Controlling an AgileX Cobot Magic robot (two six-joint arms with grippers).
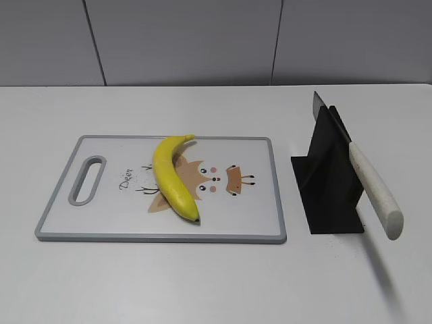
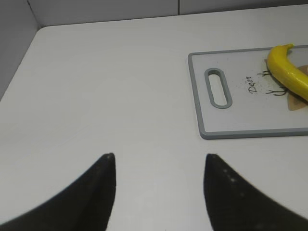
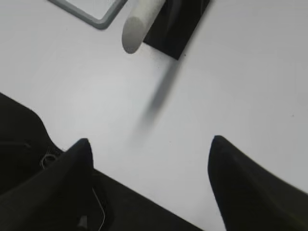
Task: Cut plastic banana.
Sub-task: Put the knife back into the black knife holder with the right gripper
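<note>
The plastic banana [image 1: 172, 177] lies whole on the cutting board [image 1: 108, 229], across its middle, stem toward the back. It also shows at the right edge of the left wrist view [image 2: 288, 72]. A knife with a white handle [image 1: 375, 191] rests slanted in a black stand [image 1: 327, 182]; its handle end shows in the right wrist view [image 3: 139, 24]. My left gripper [image 2: 159, 159] is open and empty over bare table left of the board. My right gripper [image 3: 149, 142] is open and empty, in front of the knife stand. Neither gripper shows in the exterior view.
The cutting board [image 2: 204, 91] has a grey rim, a handle slot [image 2: 217, 87] at its left end and a deer drawing. The white table [image 1: 216, 283] ends at a grey wall [image 1: 202, 40] behind. A dark surface [image 3: 29, 159] fills the right wrist view's lower left.
</note>
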